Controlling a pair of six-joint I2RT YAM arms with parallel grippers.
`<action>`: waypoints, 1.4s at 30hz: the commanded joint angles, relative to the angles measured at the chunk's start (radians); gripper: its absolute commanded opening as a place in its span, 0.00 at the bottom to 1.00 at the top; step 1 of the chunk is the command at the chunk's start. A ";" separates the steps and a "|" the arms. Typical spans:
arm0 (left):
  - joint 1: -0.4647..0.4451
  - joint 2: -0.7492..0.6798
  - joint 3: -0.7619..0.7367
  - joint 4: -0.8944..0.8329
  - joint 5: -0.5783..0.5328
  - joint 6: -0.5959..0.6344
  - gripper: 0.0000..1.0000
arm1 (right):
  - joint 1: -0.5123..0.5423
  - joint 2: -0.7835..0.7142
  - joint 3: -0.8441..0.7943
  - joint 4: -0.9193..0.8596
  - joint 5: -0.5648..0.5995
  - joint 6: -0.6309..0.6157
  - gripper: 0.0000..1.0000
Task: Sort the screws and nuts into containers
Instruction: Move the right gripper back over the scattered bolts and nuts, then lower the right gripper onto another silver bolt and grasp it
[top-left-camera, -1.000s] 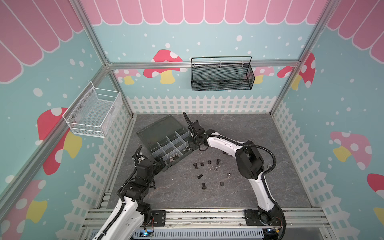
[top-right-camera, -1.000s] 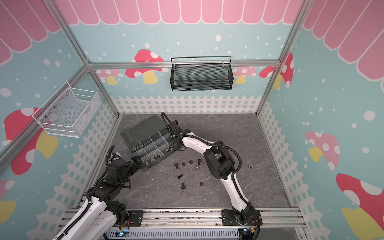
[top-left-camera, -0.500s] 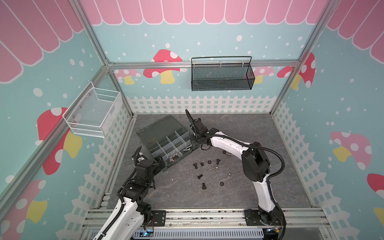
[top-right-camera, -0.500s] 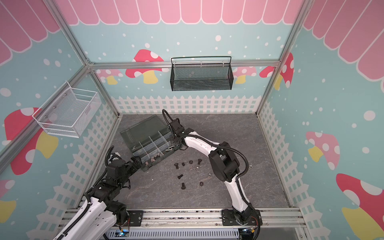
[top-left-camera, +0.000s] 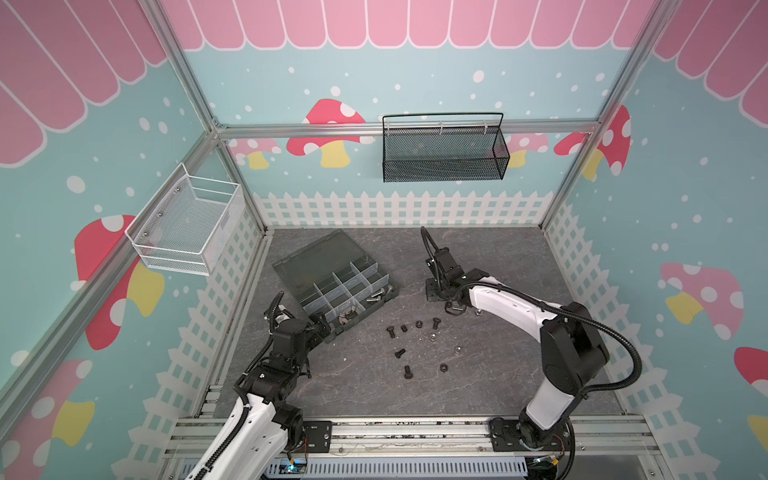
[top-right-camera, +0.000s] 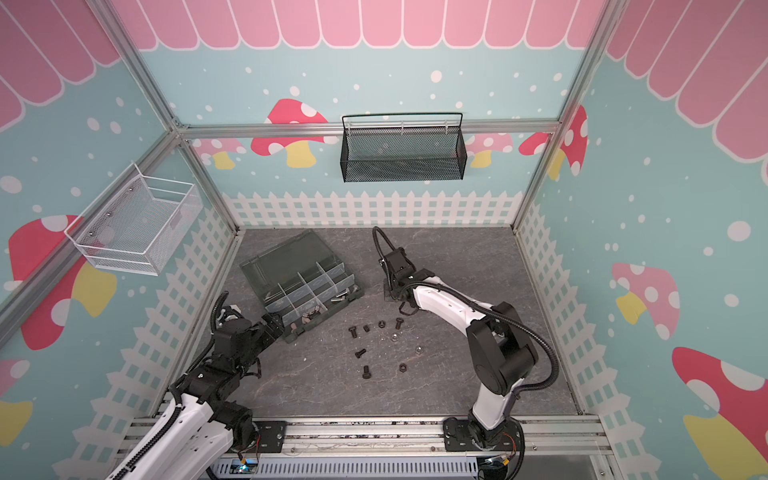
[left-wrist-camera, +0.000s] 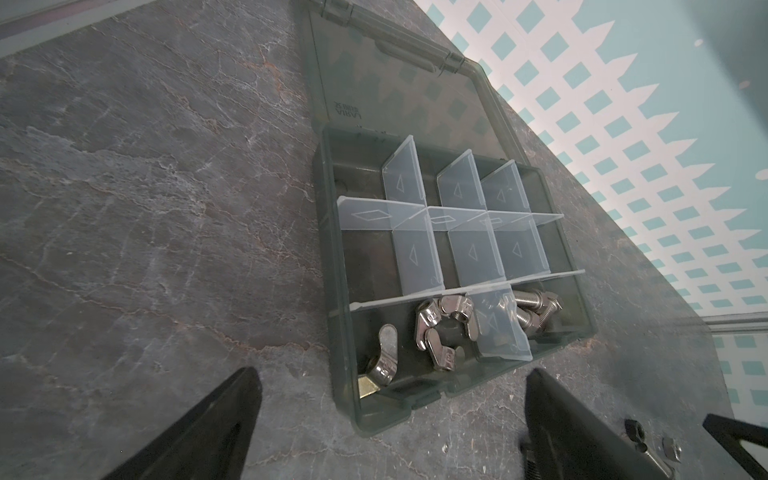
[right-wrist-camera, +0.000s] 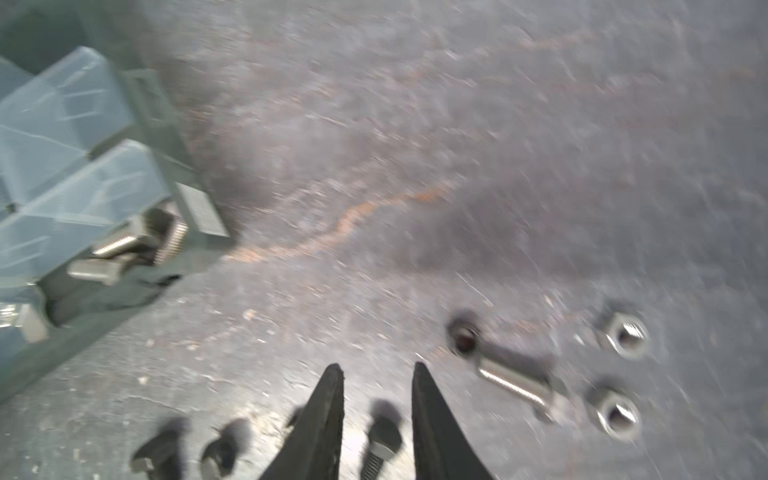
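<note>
Roughly midway, judging by where the parts lie. Can see a few silver screws (left-wrist-camera: 532, 309) in an end compartment of the containers (left-wrist-camera: 332, 249), and silver wing nuts (left-wrist-camera: 444, 328) in the compartment beside it. Looks empty in every other compartment. Places the box left of centre in both top views, lid thrown open toward the upper left.

Left to sort, on the grey table (top-left-camera: 498, 257) just below the centre of the frame: about four black screws (top-left-camera: 390, 331), a few black nuts (top-left-camera: 443, 367), two silver nuts (top-left-camera: 458, 350), plus a loose silver screw (right-wrist-camera: 515, 380) just beside those silver nuts. So nothing black boxed yet, as far as shown.

Reads as spread wide and empty for the left gripper (left-wrist-camera: 392, 371), low and left of centre in the top views, with the box's near corner between its fingers and no contact visible. Reads as parted by a narrow gap for the right gripper (right-wrist-camera: 376, 368), pinching nothing, right of the box and just above the loose pile in the frame. Suggests a fresh pick from that pile as the step in hand.
</note>
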 joint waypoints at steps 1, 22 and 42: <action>0.006 0.017 0.014 0.023 0.015 -0.019 1.00 | -0.046 -0.091 -0.082 -0.008 -0.020 0.037 0.34; 0.006 0.063 0.019 0.048 0.045 -0.025 1.00 | -0.210 -0.084 -0.244 0.052 -0.125 0.006 0.39; 0.006 0.070 0.015 0.051 0.048 -0.027 1.00 | -0.245 0.009 -0.251 0.126 -0.143 -0.002 0.28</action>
